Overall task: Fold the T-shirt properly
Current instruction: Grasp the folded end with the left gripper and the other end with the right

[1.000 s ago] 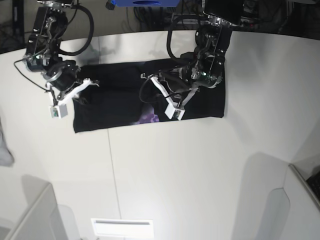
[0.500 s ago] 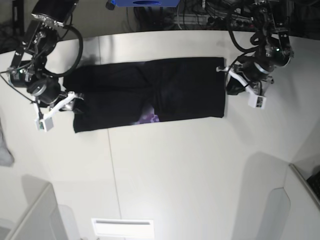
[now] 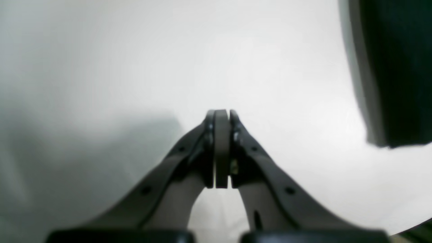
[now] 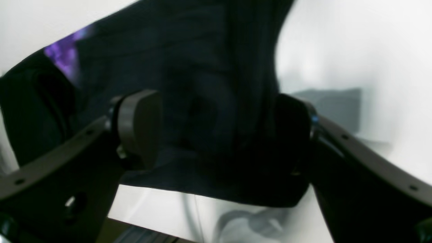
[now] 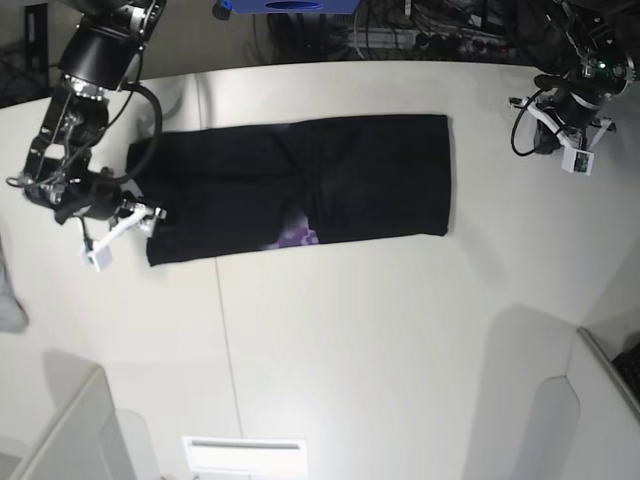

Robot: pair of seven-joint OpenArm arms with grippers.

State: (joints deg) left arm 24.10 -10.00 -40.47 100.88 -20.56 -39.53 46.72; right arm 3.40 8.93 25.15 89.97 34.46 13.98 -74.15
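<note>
The black T-shirt (image 5: 300, 185) lies as a long folded band across the far part of the white table (image 5: 350, 340), and a patch of purple print (image 5: 297, 237) shows at its front edge. My right gripper (image 5: 148, 214) is at the band's left end. In the right wrist view this gripper (image 4: 216, 131) is open, its pads (image 4: 138, 128) wide apart on either side of the dark T-shirt (image 4: 202, 50) without pinching it. My left gripper (image 5: 545, 135) hangs off to the right of the shirt. It is shut and empty (image 3: 221, 114) over bare table, with a T-shirt corner (image 3: 398, 67) nearby.
A grey cloth scrap (image 5: 8, 300) hangs at the left edge. Pale bins stand at the front left (image 5: 60, 430) and front right (image 5: 600, 400). A blue object (image 5: 290, 6) and cables sit behind the table's curved far edge.
The left arm swung from over the shirt's middle out to the far right, still shut. The right gripper opened and shifted down-left along the shirt's left end.
</note>
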